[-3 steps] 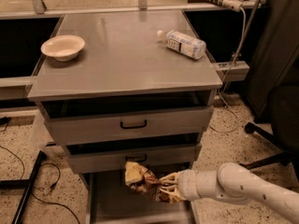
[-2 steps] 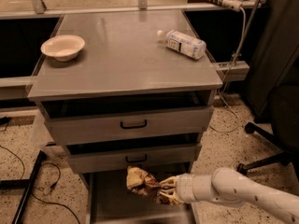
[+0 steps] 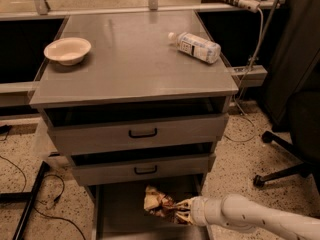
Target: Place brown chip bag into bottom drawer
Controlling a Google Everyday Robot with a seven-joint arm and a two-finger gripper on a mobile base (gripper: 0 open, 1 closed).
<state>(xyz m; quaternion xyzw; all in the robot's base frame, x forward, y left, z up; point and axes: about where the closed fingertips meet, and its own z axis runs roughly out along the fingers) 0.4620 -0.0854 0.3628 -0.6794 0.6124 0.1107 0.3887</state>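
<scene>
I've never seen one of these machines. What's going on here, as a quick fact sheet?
bottom drawer: pulled open
claw: low over that drawer, shut on the brown chip bag
bag position: crumpled, over the drawer floor; contact with the floor unclear
cabinet top: white bowl on the left, plastic bottle lying on the right

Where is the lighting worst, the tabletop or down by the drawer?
Camera view: the bottom drawer lies in dim shadow, where the gripper holds the brown chip bag over its floor; the tabletop is well lit, with mild sheen at its back.
</scene>
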